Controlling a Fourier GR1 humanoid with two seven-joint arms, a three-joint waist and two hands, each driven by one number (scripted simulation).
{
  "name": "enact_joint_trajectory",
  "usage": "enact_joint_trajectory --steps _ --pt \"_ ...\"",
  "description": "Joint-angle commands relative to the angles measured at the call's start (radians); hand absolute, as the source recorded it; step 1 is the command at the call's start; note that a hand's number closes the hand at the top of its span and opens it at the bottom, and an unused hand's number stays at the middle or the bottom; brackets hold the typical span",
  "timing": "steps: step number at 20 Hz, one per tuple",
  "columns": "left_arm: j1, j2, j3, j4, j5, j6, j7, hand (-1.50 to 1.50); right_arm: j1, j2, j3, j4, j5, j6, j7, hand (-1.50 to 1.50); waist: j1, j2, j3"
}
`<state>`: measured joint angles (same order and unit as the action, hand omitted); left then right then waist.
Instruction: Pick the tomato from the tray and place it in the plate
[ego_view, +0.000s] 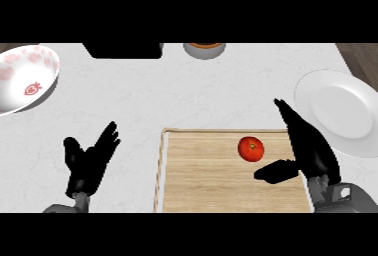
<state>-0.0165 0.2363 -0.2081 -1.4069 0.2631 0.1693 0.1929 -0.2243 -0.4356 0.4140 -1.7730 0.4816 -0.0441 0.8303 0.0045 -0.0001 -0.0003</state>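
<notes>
Red and round, the small tomato is lying on the pale wooden tray, toward its far right part, with nothing gripping it. Robot's right hand is hanging over the tray's right edge, just beside the tomato — fingers stretched straight toward the far side, thumb sticking out leftward below the fruit, nothing held. A gap is showing between thumb and tomato; contact is not evident. Round white plate, the destination, is sitting on the white counter to the right of the tray, bare of any fruit. Robot's left hand is resting at the lower left of the view, fingers up and spread, holding nothing.

Assessment: the task is standing at its opening stage. Approach to the tomato appears nearly made, but the grasp is not yet done — lifting, carrying across to the plate and releasing are all outstanding.
</notes>
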Motion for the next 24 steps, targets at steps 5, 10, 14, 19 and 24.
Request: enact_joint_trajectory --steps 5,10,14,19,24 --pt "-0.008 -0.067 0.022 0.066 -0.069 -0.010 -0.042 0.00 0.005 0.165 -0.002 0.115 0.108 0.028 -0.062 -1.50 -0.003 0.000 0.000" --pt "0.029 -0.063 0.020 -0.026 -0.092 -0.019 0.009 0.00 0.038 0.183 0.008 0.076 0.210 0.072 0.004 -1.50 -0.004 0.000 0.000" --pt "0.033 -0.084 0.031 -0.015 -0.091 -0.039 0.007 0.00 0.012 0.204 -0.022 0.138 0.258 0.103 0.007 -1.50 -0.003 0.000 0.000" --pt "0.048 -0.121 0.033 0.030 -0.133 -0.042 -0.048 0.00 0.044 0.212 -0.093 0.216 0.264 0.095 -0.103 -1.50 -0.003 0.000 0.000" --pt "0.071 -0.112 0.072 -0.029 -0.134 -0.043 -0.007 0.00 0.056 0.304 -0.036 0.234 0.341 0.108 -0.078 -1.50 -0.002 -0.001 0.000"
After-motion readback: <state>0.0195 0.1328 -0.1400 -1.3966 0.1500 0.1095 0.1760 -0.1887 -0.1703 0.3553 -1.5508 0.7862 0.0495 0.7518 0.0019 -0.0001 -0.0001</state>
